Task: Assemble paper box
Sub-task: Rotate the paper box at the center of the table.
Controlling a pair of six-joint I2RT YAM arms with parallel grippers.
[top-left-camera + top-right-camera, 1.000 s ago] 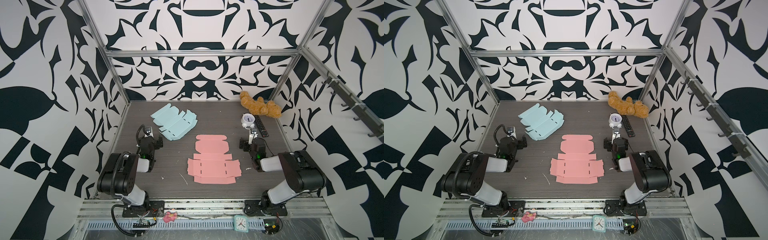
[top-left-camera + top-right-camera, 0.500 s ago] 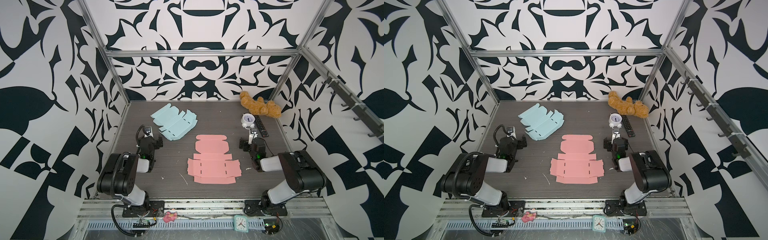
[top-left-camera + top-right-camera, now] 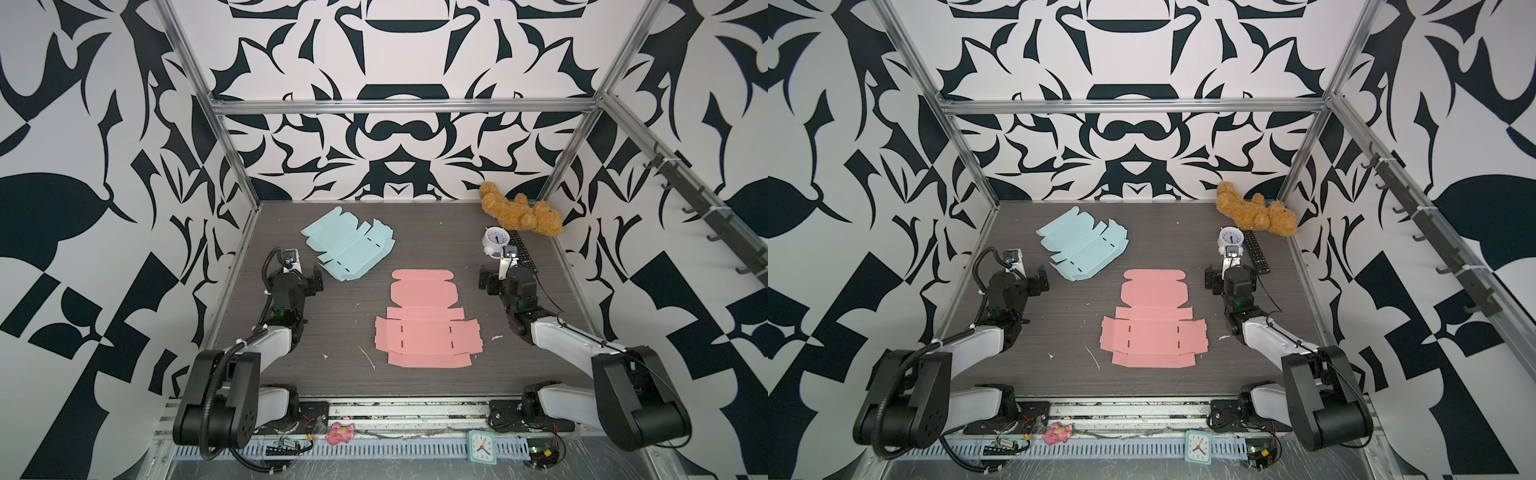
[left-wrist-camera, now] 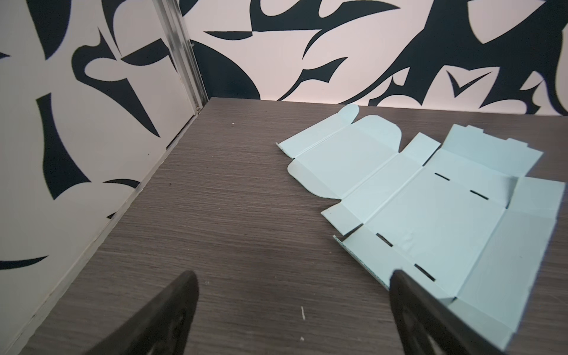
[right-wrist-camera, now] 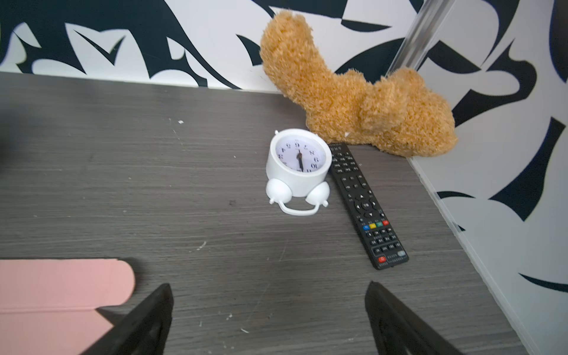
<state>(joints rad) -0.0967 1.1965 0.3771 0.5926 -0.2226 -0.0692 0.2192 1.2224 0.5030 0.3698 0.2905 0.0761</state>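
Lifting a flat sheet off the table [image 3: 353, 303] is the main hazard, I judge. The pink box blank [image 3: 424, 332] lies flush on the wood grain, so jaws coming straight down could skid across it or shove it away rather than raise an edge. A second sheet adds a risk: the light blue blank [image 3: 349, 245] lies just beside the left gripper [image 3: 311, 277]. In the left wrist view one of its fingers [image 4: 430, 313] overlaps the blue edge, though I cannot tell whether it touches. A careless sweep there could drag the wrong sheet. Smaller still, the narrow slots [image 3: 402, 328] and side tabs could crease or miss each other if a wall is folded unevenly.

Both grippers sit low with jaws spread wide and nothing between them. The pink blank lies mid-table between the two arms, apart from each. The right gripper [image 3: 486, 281] is nearest its rounded lid flap [image 5: 61, 282], which shows just beside that gripper's finger. The alarm clock [image 3: 496, 239] and remote [image 3: 521, 253] lie beyond it, clear of the blank.
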